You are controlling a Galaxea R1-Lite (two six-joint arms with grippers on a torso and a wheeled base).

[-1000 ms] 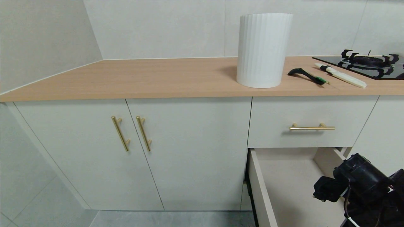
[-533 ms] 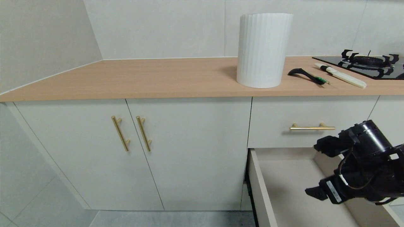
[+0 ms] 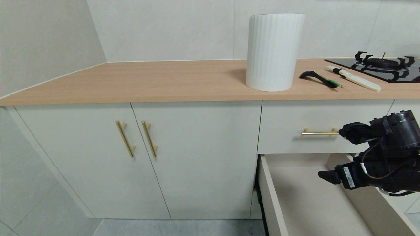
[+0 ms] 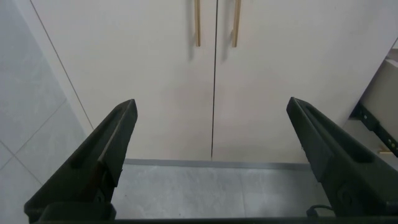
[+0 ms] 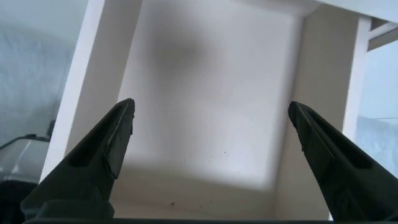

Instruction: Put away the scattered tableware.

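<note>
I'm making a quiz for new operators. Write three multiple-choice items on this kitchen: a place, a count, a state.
1. Where does the cream knife lie? A) in a sink B) on the countertop beside the stove C) on the floor
2. How many gold handles show in the head view? A) one B) five C) three
3. The lower drawer is: A) pulled open B) shut C) lifted out
Answers: 1 B, it lies on the wood between black-handled utensil and stove. 2 C, two upright on the doors, one level on the upper drawer. 3 A, its bare inside shows.
</note>
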